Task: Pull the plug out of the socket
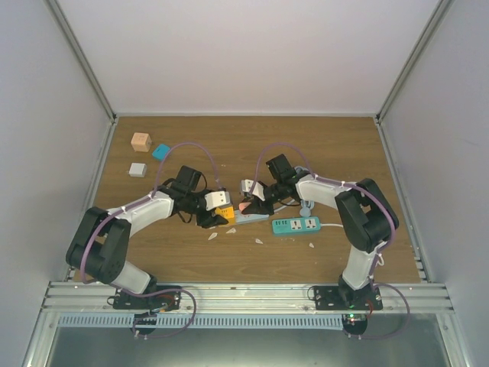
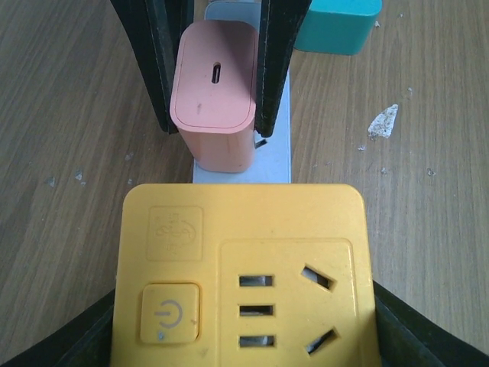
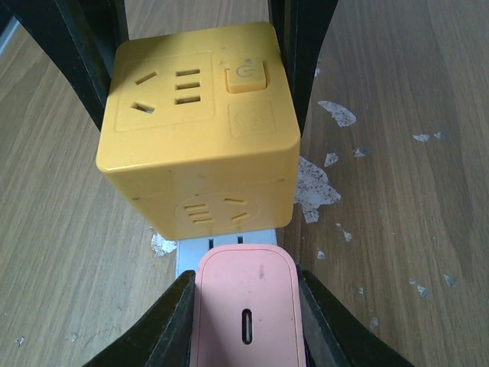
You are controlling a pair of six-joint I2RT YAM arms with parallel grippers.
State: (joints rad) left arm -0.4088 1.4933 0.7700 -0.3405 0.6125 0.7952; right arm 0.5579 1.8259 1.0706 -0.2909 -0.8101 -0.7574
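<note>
The pale grey-blue power strip [image 1: 250, 219] lies mid-table; it also shows in the left wrist view [image 2: 276, 145] and the right wrist view [image 3: 186, 258]. Two plugs stand on it side by side: a yellow cube adapter [image 1: 225, 212] and a pink charger [image 1: 244, 206]. My left gripper [image 2: 244, 336] is shut on the yellow cube [image 2: 244, 252], with a finger on each side. My right gripper [image 3: 246, 325] is shut on the pink charger [image 3: 244, 302]. The yellow cube [image 3: 199, 115] sits just beyond it. The pink charger [image 2: 214, 92] still seems seated on the strip.
A teal power strip [image 1: 295, 225] with a white cable lies right of the pale strip, and shows in the left wrist view [image 2: 336, 27]. A peach cube [image 1: 140, 141], a small teal block [image 1: 160, 151] and a grey block [image 1: 137, 170] lie far left. White flecks [image 3: 315, 187] dot the wood.
</note>
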